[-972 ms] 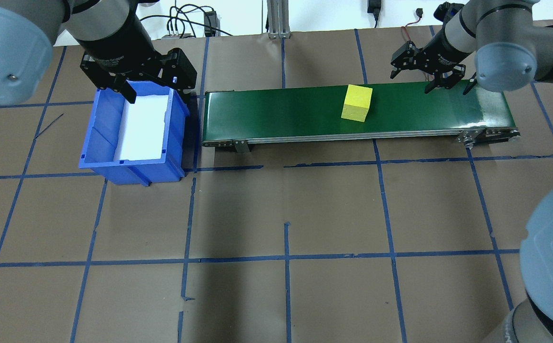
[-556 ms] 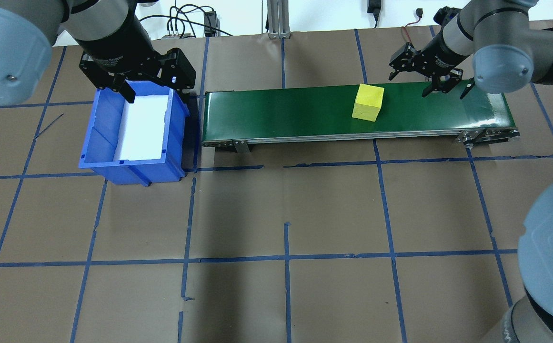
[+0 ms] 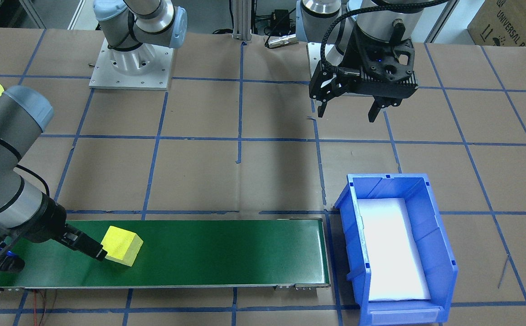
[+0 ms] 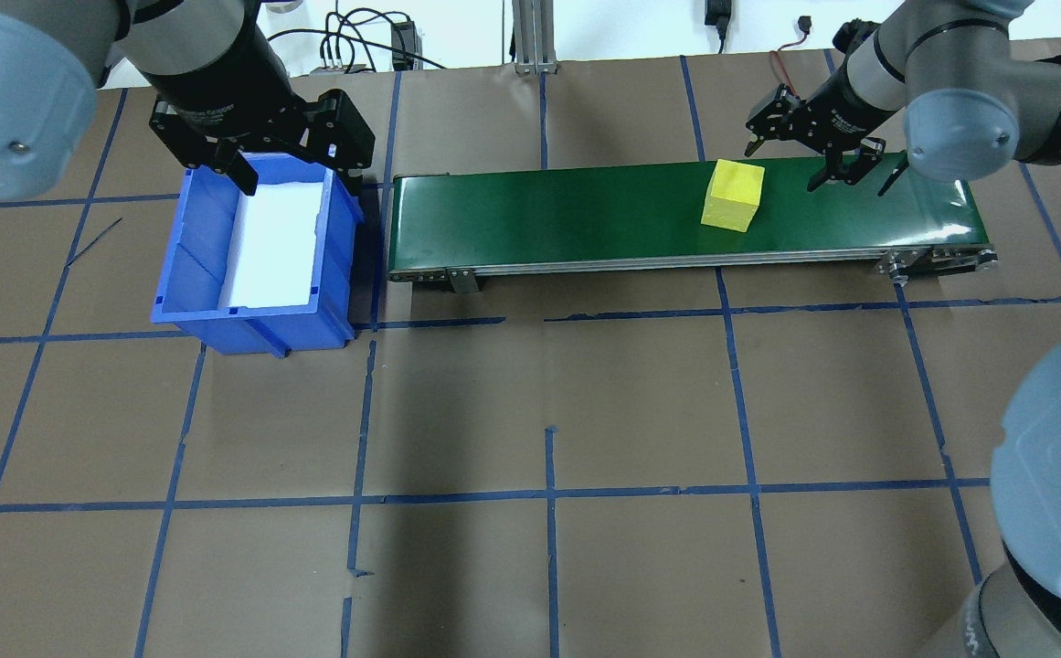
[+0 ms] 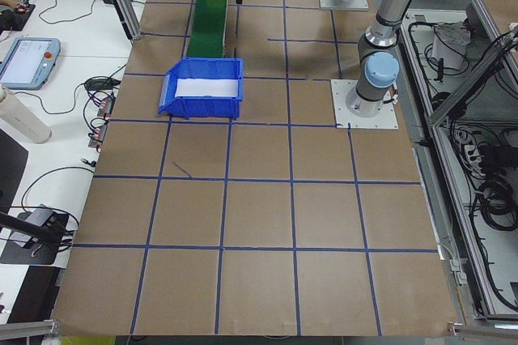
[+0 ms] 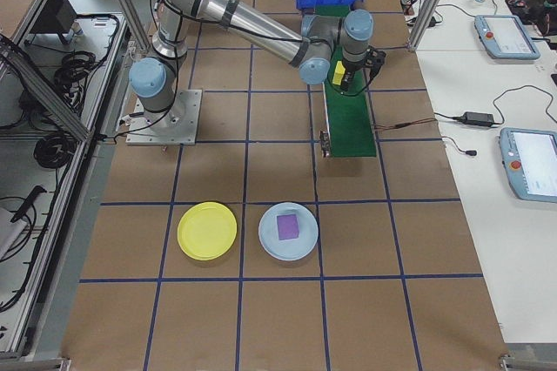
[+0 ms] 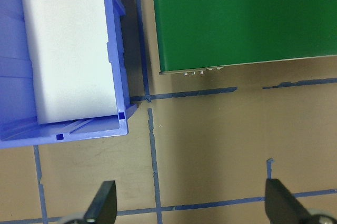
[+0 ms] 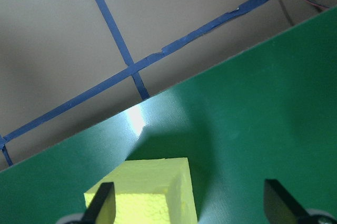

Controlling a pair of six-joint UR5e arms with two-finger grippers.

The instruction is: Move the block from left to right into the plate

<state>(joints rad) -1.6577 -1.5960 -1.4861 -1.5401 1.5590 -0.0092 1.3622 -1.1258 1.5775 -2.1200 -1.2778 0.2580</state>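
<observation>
Now a yellow block [image 4: 732, 195] sits just right of the middle of a green belt [image 4: 567, 217]; the right gripper [image 4: 811, 155] waits just beyond it, fingers spread — likely to catch it; the left gripper [image 4: 288, 164], also spread, hangs over the table beside a blue bin [image 4: 185, 283]; the yellow plate [image 6: 207, 230] lies well away from the belt.

— What covers the worktop [image 4: 530, 411]?
— Brown paper, gridded with blue tape.
— And lying on it?
— A green conveyor [image 4: 585, 215] under the right hand [image 4: 813, 151], a blue bin [image 4: 256, 265] well below and to one side of the left hand [image 4: 288, 169], plus a yellow plate [image 6: 207, 230] beside a pale blue plate [image 6: 288, 232], well apart from both hands.
</observation>
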